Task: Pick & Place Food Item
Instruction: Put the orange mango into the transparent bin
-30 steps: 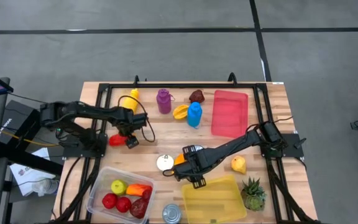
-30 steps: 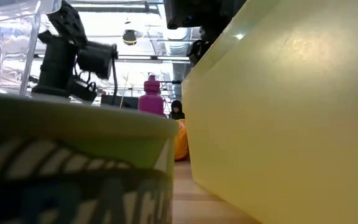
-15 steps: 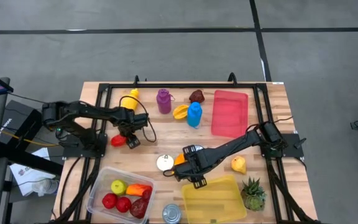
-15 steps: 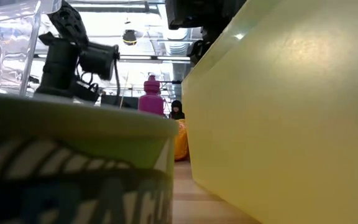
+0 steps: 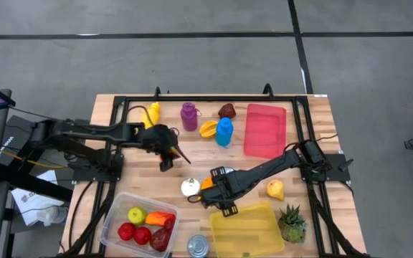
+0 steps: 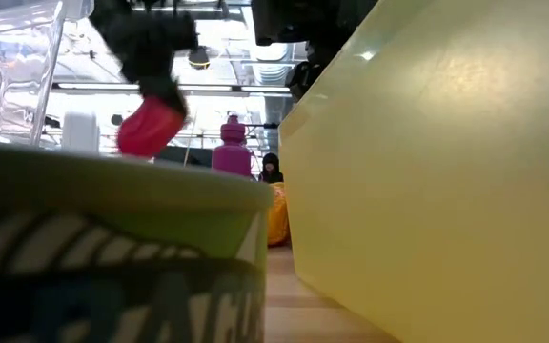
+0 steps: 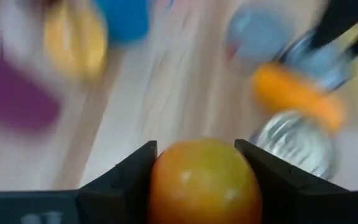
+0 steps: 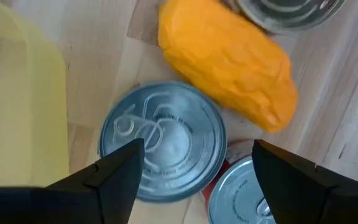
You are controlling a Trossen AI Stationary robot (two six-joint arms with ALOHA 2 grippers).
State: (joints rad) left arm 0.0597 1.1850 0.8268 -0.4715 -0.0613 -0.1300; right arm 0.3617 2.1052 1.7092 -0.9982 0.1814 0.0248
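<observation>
We've got the left hand (image 7: 201, 163) clamped on a rounded orange-red fruit (image 7: 204, 183), lifted mid-frame in the high view. It looks smooth and could squirt out in a fast swing. The right hand (image 8: 194, 163) hangs open over a can (image 8: 160, 140), empty.

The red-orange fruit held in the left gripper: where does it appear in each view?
High view: barely visible under the left gripper, left of table centre.
Low view: red fruit hanging at upper left.
Left wrist view: red-orange fruit between the fingers, bottom centre.
Right wrist view: not in it.
Shared landmark: the purple bottle.
</observation>
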